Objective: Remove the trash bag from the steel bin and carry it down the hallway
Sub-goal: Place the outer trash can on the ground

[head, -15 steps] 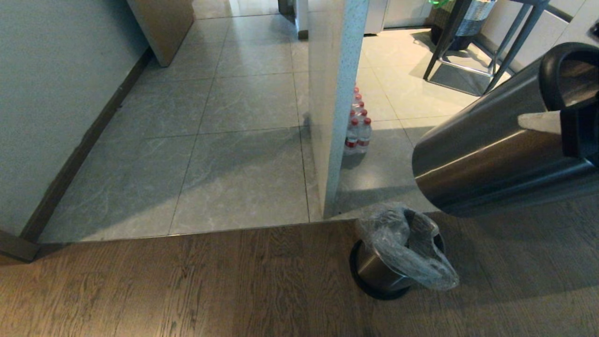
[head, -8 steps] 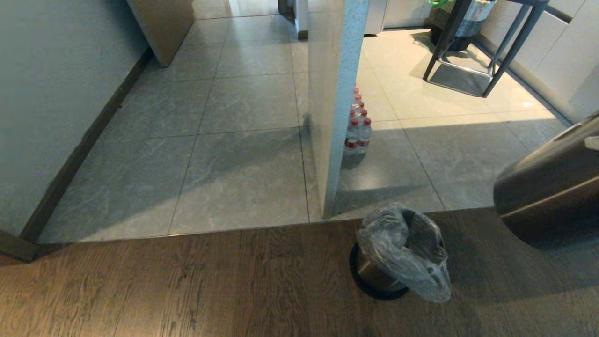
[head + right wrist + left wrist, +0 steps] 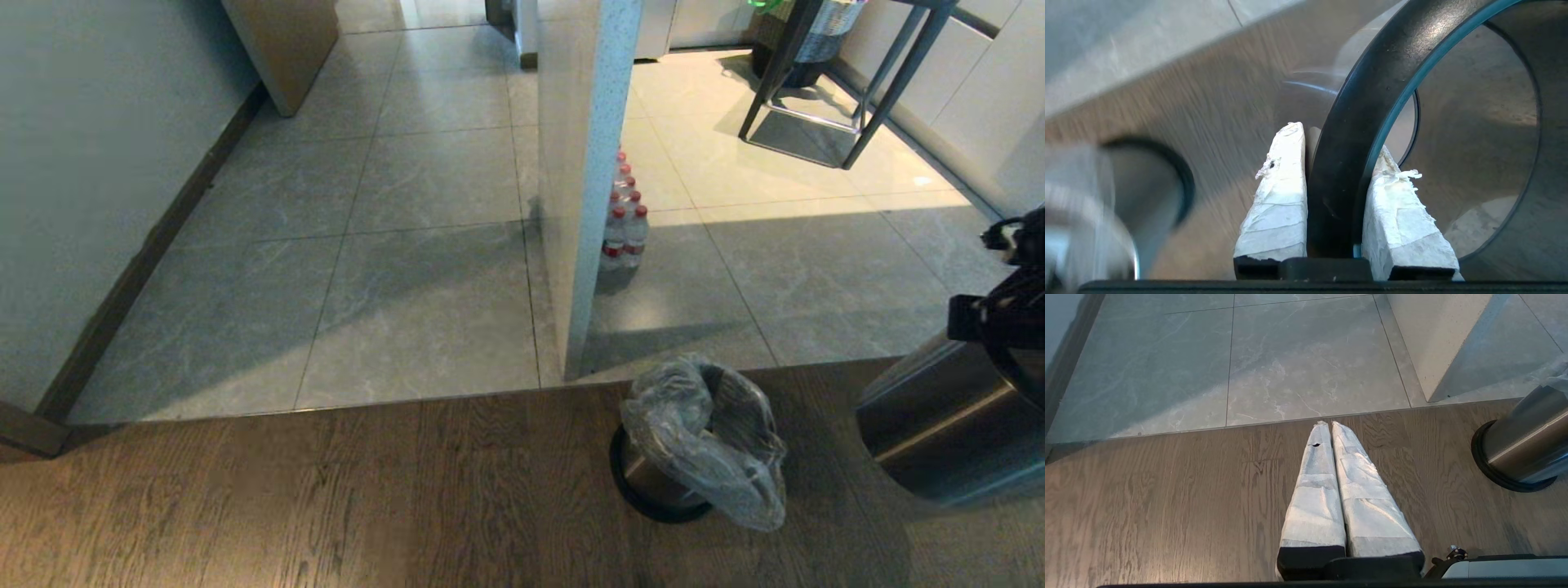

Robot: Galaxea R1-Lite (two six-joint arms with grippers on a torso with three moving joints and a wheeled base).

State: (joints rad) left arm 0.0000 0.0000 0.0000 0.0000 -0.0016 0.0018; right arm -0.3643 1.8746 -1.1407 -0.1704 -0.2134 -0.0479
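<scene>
The right hand [image 3: 1337,151] grips the black rim of the steel sleeve [image 3: 939,437], one padded finger [image 3: 1282,196] outside the rim and the other inside the tube. In the head view the sleeve hangs tilted at the right edge, low over the wood floor [image 3: 326,506] and apart from the rest of the bin. Through the sleeve's open end the right wrist view shows the curved steel inner wall.

The steel bin [image 3: 653,482] stands on the wood floor just this side of the seam where the grey tiles begin. It shows its black base ring and a short steel body. The trash bag [image 3: 706,441] sits in it, its clear crinkled plastic puffed up above the bin and draped over the side nearer the sleeve. What lies inside the bag cannot be made out.

The left hand [image 3: 1329,424] hangs over the wood floor with its two wrapped fingers pressed together and nothing between them, well to the side of the bin.

Beyond the seam the hallway [image 3: 392,245] of grey marbled tiles runs back along a white wall with a dark baseboard. A pale pillar [image 3: 584,163] stands behind the bin, with a pack of red-capped bottles [image 3: 624,224] against its right side. Stool legs [image 3: 816,82] stand farther back on the right.
</scene>
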